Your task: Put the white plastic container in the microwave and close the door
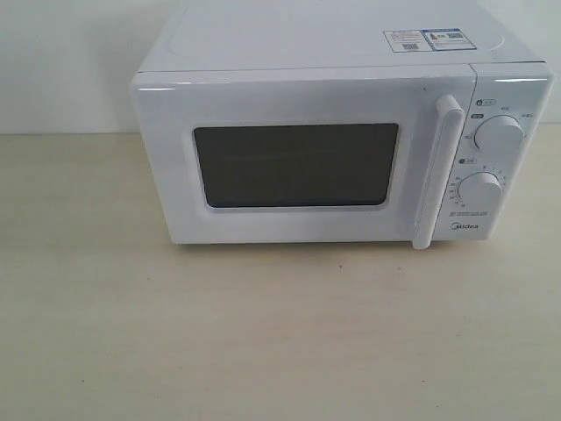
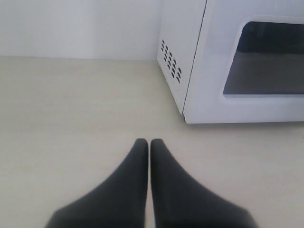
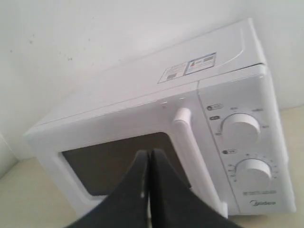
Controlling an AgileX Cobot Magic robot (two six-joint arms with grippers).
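We are looking at the microwave (image 1: 342, 124) sitting in the upper middle of the outside view on the pale tabletop (image 1: 263, 342). Its door (image 1: 298, 219) is lying flush against the body, and the bar handle (image 1: 438, 171) is standing upright just left of the two dials (image 1: 500, 136).

The white plastic container is not showing in any view. The dark window is giving nothing away, so we cannot tell whether it is already inside.

The left hand (image 2: 149, 142) is hovering low over bare tabletop, off the vented side of the microwave, with its two dark fingers pressed together and gripping nothing. The right hand (image 3: 148, 154) is likewise pinched shut and empty, pointing at the door beside the handle.

We are judging that both hands are closed because there is nothing to carry. Either the box is sitting behind that door and the job is finished, or the door is waiting to be pulled open first.
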